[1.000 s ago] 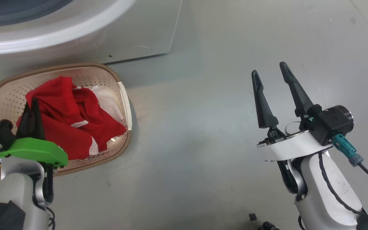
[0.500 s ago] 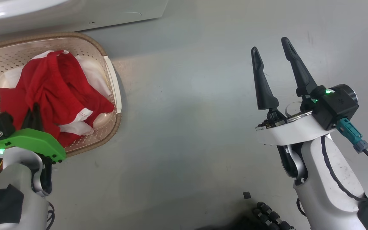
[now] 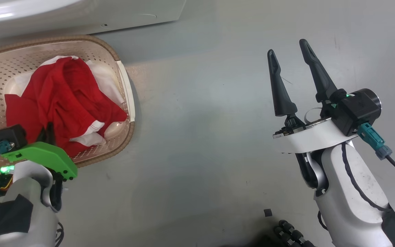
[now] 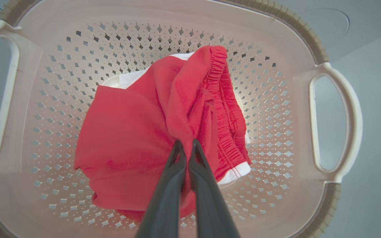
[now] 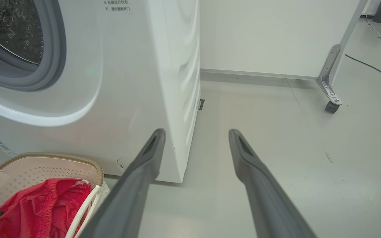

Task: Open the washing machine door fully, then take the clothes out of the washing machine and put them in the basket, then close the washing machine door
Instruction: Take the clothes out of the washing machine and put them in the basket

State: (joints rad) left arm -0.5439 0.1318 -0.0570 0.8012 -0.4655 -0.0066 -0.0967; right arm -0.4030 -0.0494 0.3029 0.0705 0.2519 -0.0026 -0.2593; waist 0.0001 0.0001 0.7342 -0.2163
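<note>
Nearly through the middle part, by the look of it: clothes [image 4: 137, 132] lying in a red heap with white bits inside the basket [image 4: 276, 99], at the left of the head view, just below the washing machine [image 5: 137, 66]. Pinched tight in the left gripper [image 4: 185, 145], one fold of that red cloth, with both fingers [image 4: 167, 198] pressed together on it. Spread wide and holding nothing, the right gripper [image 3: 286, 46], up over bare floor [image 3: 201, 137] at the right of the head view. Round hole of the machine uncovered at the upper left of the right wrist view, with no red in the bit of drum [image 5: 8, 29] on show. Left to do, most likely: letting go of the cloth, checking for more inside, then shutting the washing machine door. Counting now: one basket with two white handles [image 4: 354, 112], one washing machine, one heap of clothes (cannot tell how many pieces), two grippers, two dark fingers on each.
</note>
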